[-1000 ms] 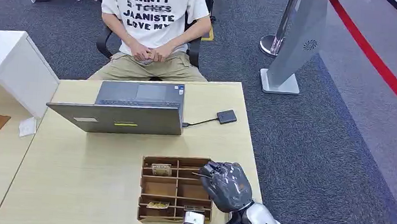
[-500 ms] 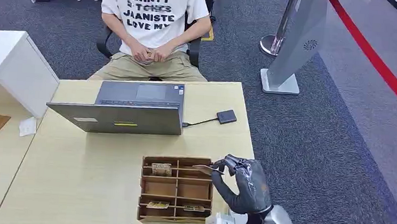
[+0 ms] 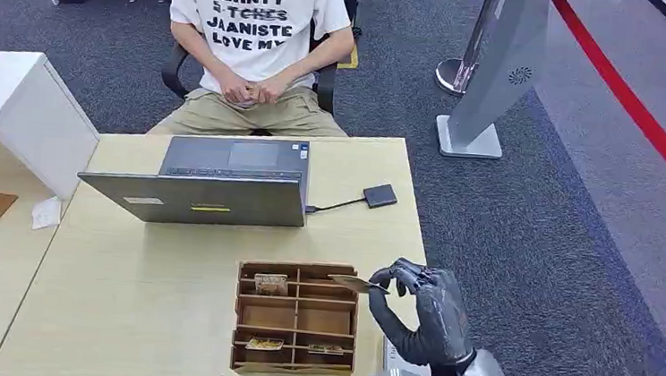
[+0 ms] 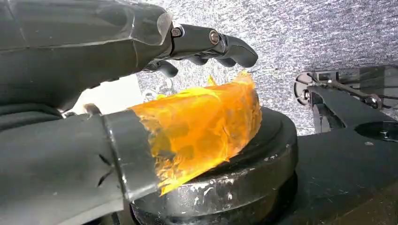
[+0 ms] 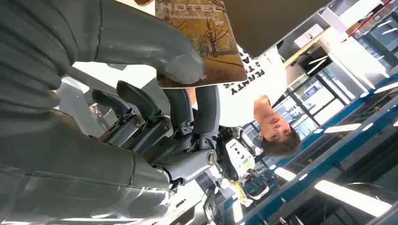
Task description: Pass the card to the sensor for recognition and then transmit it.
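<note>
The card is pinched between the thumb and fingers of the right hand, and is held roughly flat just above the 3 o'clock edge of the wooden compartment tray. In the right wrist view the card's printed face, a yellow tree scene, is seen pressed under the thumb, with the other fingers curled beneath it. The card reader, a small dark square on a cable, lies on the worktop at 12 o'clock from the hand, well apart from it. More cards are seen in the tray's compartments. A laptop is set at 11 o'clock from the tray, and a person is seated behind it. The left hand is seen with its fingers loosely apart and nothing held; orange film is wrapped round its thumb.
</note>
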